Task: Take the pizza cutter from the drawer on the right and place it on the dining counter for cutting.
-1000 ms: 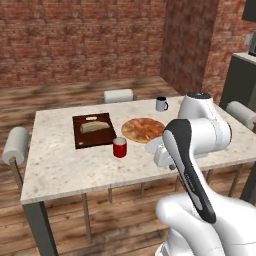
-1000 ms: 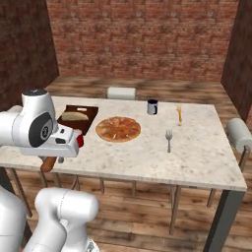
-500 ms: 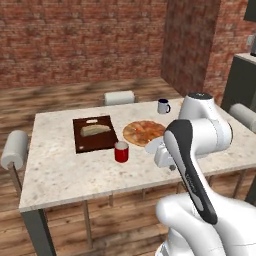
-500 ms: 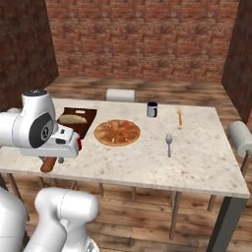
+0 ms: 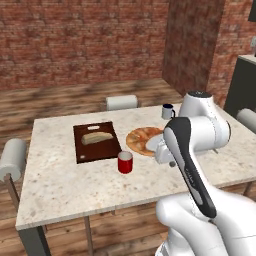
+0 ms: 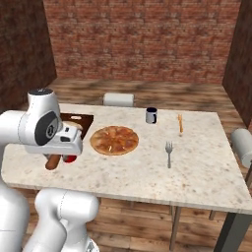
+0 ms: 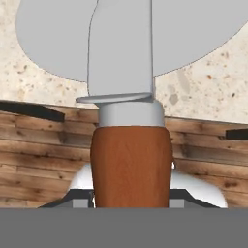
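Note:
My gripper is shut on the pizza cutter, holding it by its reddish-brown wooden handle. In the hand view the silvery wheel spreads above the handle, over the edge of the dining counter. From the right base view the handle sticks out below my hand, over the near left edge of the dining counter. The same pale speckled top lies ahead in the left base view, where my forearm hides the hand. The drawer is out of view.
A pizza lies mid-table, with a dark cutting board carrying bread to its left. A red cup stands near my hand. A dark mug, a fork and a thin orange stick lie to the right. Pale chairs surround the table.
The whole scene has slid slightly in both base views, so the base has moved a little relative to the table. My arm keeps its pose and its grip on the cutter.

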You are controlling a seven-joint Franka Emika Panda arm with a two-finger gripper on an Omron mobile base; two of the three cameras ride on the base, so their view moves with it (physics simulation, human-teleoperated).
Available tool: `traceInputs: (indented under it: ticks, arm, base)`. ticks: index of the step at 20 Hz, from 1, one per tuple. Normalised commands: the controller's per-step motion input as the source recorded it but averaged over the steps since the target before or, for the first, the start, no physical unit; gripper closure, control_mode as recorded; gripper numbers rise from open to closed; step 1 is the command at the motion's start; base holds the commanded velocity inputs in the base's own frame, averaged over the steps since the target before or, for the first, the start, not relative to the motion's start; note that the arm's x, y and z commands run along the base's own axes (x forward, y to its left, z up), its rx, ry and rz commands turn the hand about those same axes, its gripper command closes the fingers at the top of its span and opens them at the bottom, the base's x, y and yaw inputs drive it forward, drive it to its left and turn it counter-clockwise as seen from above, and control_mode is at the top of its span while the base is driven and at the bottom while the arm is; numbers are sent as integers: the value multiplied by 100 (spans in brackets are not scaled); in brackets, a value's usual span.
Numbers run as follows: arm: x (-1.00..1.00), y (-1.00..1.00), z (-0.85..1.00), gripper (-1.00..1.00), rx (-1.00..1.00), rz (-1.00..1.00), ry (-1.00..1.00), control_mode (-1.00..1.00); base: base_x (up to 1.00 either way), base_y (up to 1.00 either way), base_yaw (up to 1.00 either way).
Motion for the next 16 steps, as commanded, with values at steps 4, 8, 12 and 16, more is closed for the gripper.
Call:
traceInputs:
  ticks: [4, 8, 12, 16]
  arm:
    - [58, -52, 0, 100, 2, 0, 0, -100]
    - [52, -77, 0, 100, 3, 0, 0, -100]
    - [41, -79, -2, 100, 3, 0, 0, -100]
    - [42, -64, -26, 100, 1, 0, 0, -100]
  base:
    - [0, 0, 0]
    - [0, 0, 0]
    - [0, 0, 0]
    - [0, 0, 0]
